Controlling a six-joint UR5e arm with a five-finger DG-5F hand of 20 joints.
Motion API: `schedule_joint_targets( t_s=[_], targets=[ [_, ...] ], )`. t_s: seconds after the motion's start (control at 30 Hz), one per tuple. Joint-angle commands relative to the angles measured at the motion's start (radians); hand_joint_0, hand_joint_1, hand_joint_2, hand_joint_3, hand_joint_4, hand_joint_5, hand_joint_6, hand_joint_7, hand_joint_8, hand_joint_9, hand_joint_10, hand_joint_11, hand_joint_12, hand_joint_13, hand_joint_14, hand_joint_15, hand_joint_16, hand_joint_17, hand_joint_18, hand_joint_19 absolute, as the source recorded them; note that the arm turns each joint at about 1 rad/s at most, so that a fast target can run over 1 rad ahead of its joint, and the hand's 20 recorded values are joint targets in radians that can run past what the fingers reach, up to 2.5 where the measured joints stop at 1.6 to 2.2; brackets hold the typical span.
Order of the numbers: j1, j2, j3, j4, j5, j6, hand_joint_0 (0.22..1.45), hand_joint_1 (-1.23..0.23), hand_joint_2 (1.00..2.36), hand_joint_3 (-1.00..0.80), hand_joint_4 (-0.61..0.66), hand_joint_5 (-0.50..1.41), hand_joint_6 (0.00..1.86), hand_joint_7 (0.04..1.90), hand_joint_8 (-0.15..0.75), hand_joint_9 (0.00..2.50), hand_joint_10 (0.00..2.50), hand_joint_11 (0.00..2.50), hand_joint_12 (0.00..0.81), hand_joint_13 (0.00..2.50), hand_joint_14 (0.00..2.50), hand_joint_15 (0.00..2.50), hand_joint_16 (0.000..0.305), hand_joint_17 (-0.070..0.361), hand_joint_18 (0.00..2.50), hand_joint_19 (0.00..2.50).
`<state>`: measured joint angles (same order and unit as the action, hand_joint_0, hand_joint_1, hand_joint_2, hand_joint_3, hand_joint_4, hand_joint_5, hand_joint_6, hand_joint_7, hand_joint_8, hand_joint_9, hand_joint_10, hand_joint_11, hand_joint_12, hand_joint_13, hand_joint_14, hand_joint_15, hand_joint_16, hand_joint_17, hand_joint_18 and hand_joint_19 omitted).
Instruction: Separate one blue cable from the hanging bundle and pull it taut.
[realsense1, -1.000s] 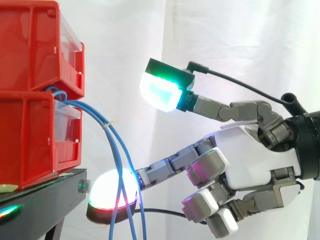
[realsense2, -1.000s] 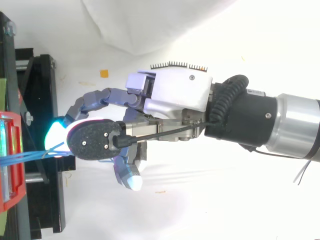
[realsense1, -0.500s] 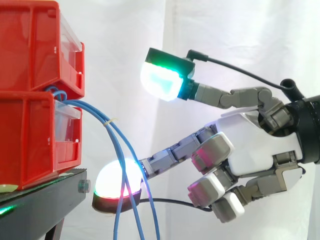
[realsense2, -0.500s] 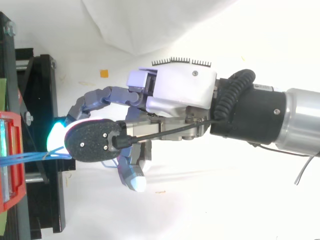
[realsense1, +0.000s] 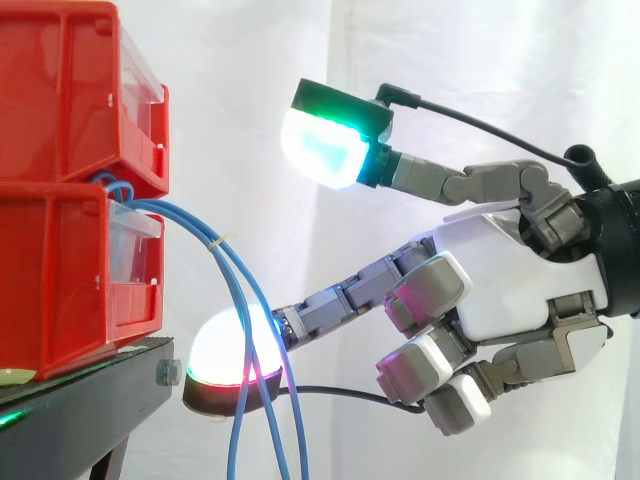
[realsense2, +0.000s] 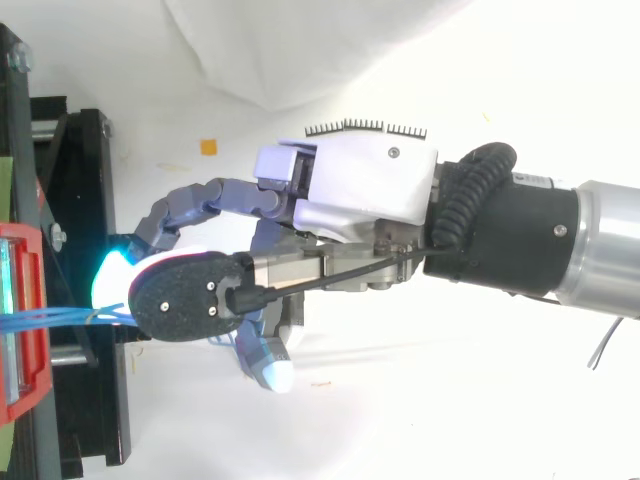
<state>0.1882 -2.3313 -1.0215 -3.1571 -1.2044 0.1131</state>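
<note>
1. My hand (realsense1: 510, 280) reaches in from the right. Its thumb and one long finger are spread wide apart with nothing pinched, and the other fingers curl on nothing.
2. The blue cables (realsense1: 243, 290) hang from the lower red bin (realsense1: 60, 280) and cross the long finger's glowing pad (realsense1: 215, 350).
3. Since a second ago that pad has risen slightly, and the cables still hang close together.

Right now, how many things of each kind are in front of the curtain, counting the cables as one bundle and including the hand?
Red bins: 2
Blue cable bundle: 1
Black stand: 1
Hand: 1
Total: 5
</note>
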Motion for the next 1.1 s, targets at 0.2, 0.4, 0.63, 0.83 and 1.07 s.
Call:
schedule_joint_targets(
  t_s=[0.2,0.4,0.63,0.83,1.07],
  targets=[
    [0.005,0.000,0.000,0.032,0.043,-0.073,0.36,-0.40,1.00,-0.50,0.25,-0.15,0.50,0.74,0.341,1.58,0.04,0.80,0.418,1.36,0.03,0.77,0.099,0.222,1.31,0.51],
    [0.014,0.000,0.018,0.055,0.083,-0.093,0.36,-0.40,1.00,-0.50,0.24,-0.15,0.50,0.74,0.341,1.58,0.04,0.80,0.419,1.36,0.02,0.77,0.099,0.222,1.31,0.51],
    [0.028,0.000,0.028,0.048,0.103,-0.089,0.36,-0.40,1.00,-0.50,0.25,-0.15,0.50,0.74,0.341,1.58,0.03,0.80,0.418,1.36,0.03,0.78,0.099,0.222,1.31,0.51],
    [0.042,0.000,0.026,0.034,0.108,-0.076,0.36,-0.40,1.00,-0.50,0.24,-0.15,0.50,0.74,0.335,1.58,0.04,0.80,0.420,1.36,0.03,0.78,0.099,0.222,1.31,0.51],
    [0.056,0.000,-0.005,0.052,0.144,-0.079,0.37,-0.40,1.00,-0.50,0.24,-0.15,0.50,0.74,0.332,1.58,0.04,0.80,0.419,1.36,0.03,0.78,0.099,0.222,1.31,0.51]
  ],
)
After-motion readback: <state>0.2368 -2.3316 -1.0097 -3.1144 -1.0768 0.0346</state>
